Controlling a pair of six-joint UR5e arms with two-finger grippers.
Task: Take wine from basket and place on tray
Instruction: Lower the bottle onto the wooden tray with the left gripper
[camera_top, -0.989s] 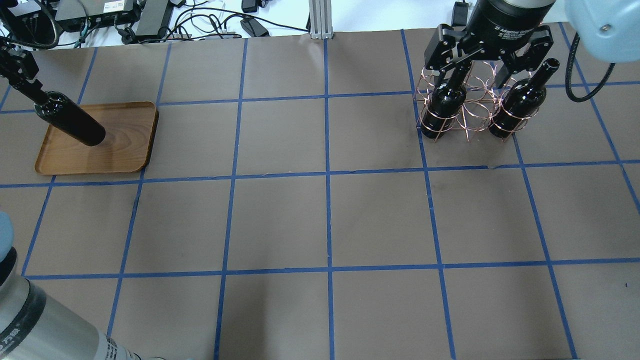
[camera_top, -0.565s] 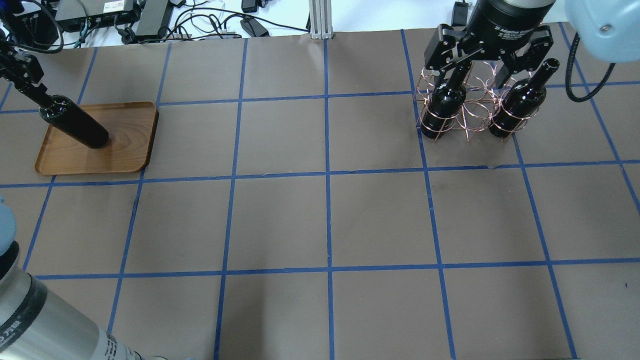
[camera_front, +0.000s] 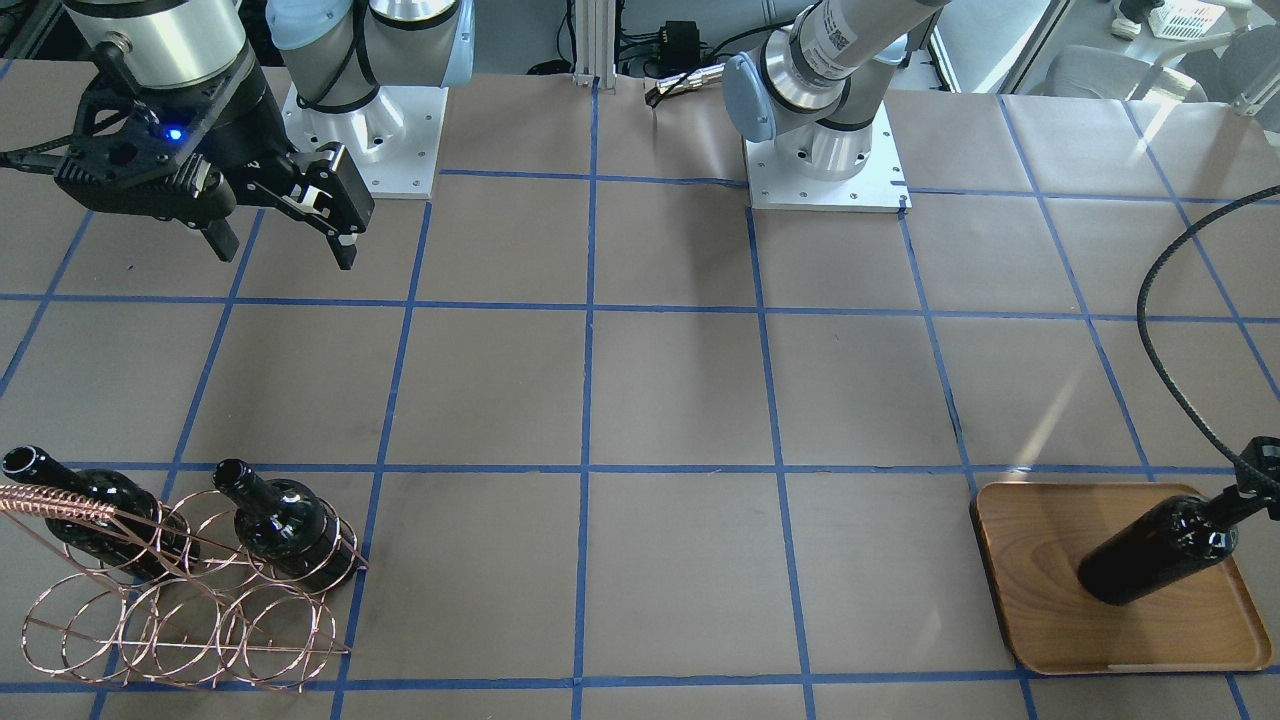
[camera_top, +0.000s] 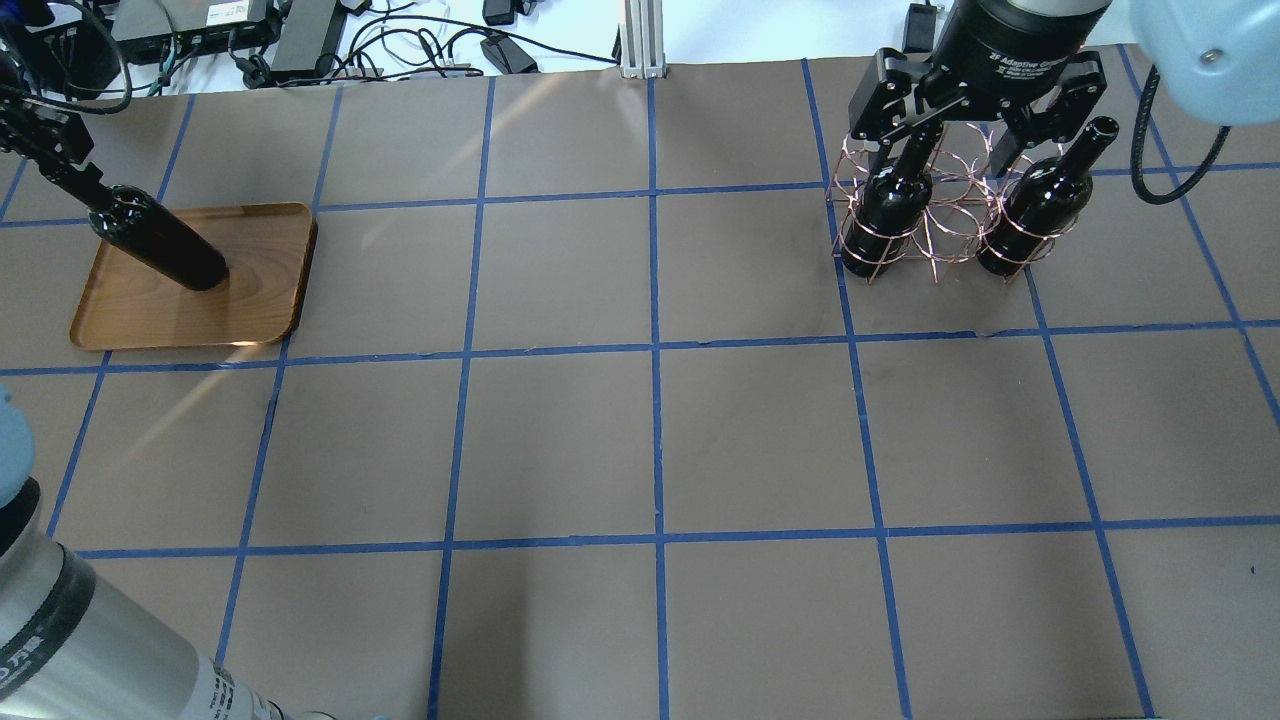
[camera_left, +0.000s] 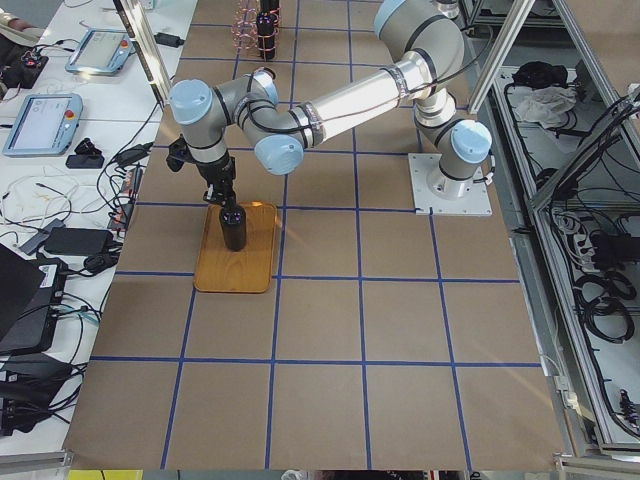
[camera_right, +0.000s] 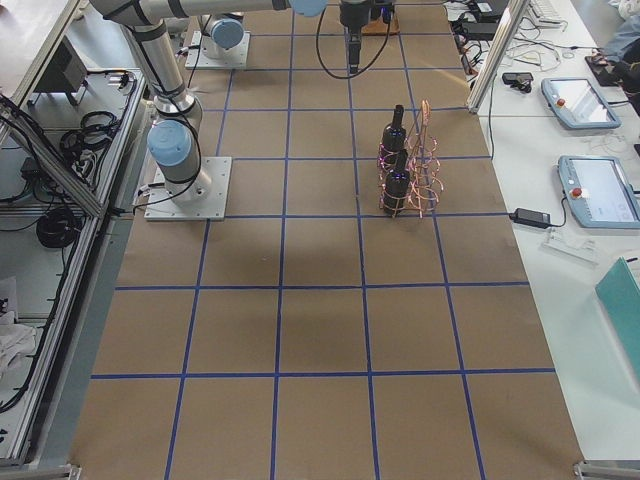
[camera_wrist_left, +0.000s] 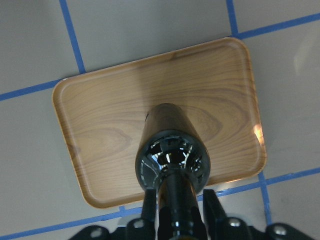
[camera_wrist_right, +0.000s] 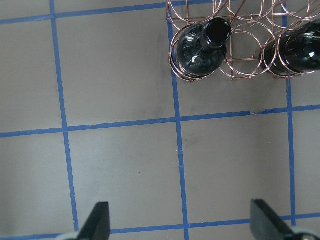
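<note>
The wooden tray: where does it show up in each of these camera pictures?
Exterior front-facing: tray, bottom right corner.
Overhead exterior: tray, upper left.
Exterior left: tray, left of centre.
Exterior right: tray, top edge, just right of centre.
Left wrist-mounted: tray, fills the middle.
Right wrist-mounted: not in it.
Shared landmark: the dark wine bottle over the tray, held by its neck in the left gripper.

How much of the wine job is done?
Done: one bottle is out of the basket. In hand: the left gripper holds it by the neck over the tray; touching or not, I cannot tell. Left: letting go, and maybe two bottles in the basket, right gripper open nearby.
</note>
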